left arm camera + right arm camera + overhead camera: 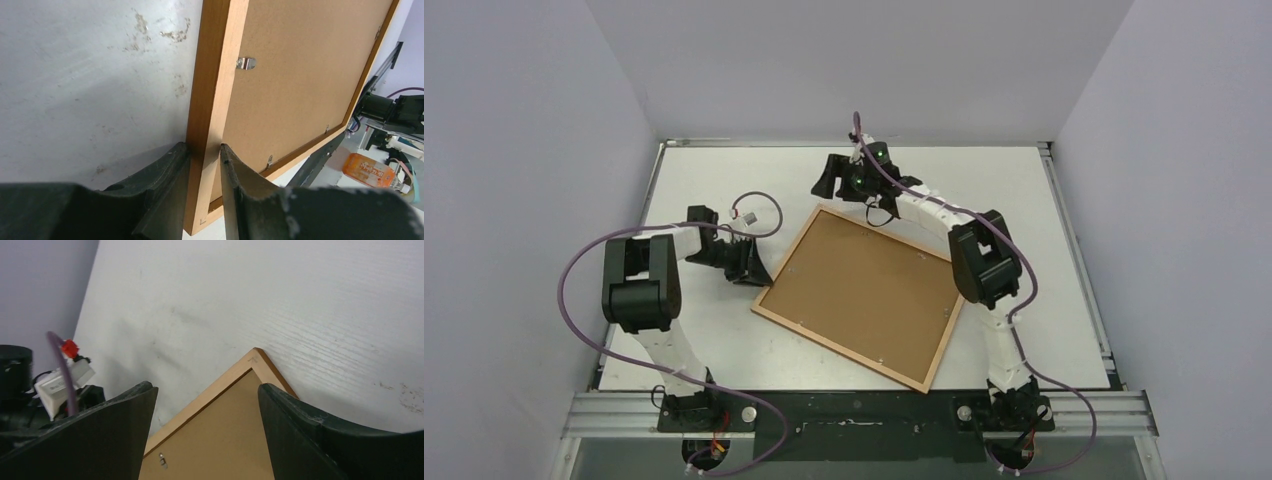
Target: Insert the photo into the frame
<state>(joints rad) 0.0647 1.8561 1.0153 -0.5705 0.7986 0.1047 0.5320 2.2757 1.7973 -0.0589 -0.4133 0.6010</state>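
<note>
Seeing my left gripper [202,146] clamped on the frame [212,75] border, backing board [864,290] facing up on the surface [724,180]; right gripper [206,385] gaping wide over the far corner.

Table [1044,200] was a plain white top, kinda scuffed, with brownish marks [172,34] in spots. Lying flat on it was the wooden frame [838,351], face down and turned at an angle, brown backing board [861,293] showing, small metal clips [246,63] along its edge.
</note>
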